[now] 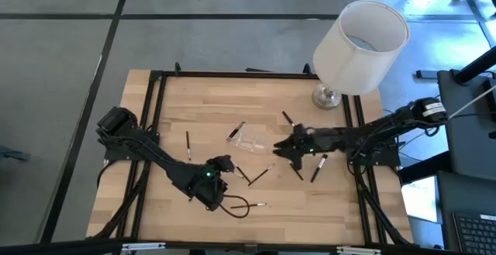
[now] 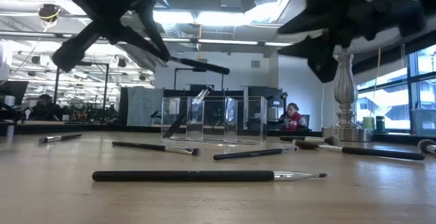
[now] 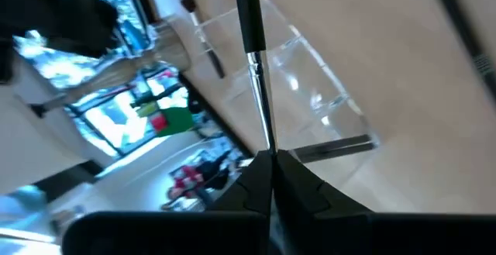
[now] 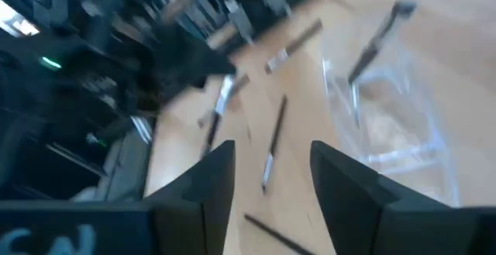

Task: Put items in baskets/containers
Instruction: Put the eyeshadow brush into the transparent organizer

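My left gripper (image 1: 225, 164) hangs above the table's near middle, shut on a thin makeup brush (image 3: 249, 22), which also shows in the air in the low view (image 2: 197, 65). The clear compartment tray (image 1: 246, 140) stands at the table's middle, beyond the held brush (image 3: 310, 77). One brush (image 2: 185, 117) leans inside it. My right gripper (image 4: 271, 170) is open and empty, just right of the tray (image 1: 279, 152), above a brush lying on the wood (image 4: 273, 143). Several more brushes lie flat on the table (image 1: 260, 175) (image 2: 204, 176). My left gripper pinches the brush's thin silver end (image 3: 265, 131) between its two shut fingers (image 3: 298, 181). The brush stands straight out ahead of the fingers, its dark handle (image 3: 246, 7) pointing away toward the front right. It is lifted clear of the table and lies nearly level in the air.
A lamp with a big white shade (image 1: 359, 47) stands at the table's far right corner, its base (image 2: 343, 133) beside the right arm. Loose brushes lie left of the tray (image 1: 187, 145), behind it (image 1: 287, 118), under the right arm (image 1: 318, 167) and near the front edge (image 1: 256, 205).
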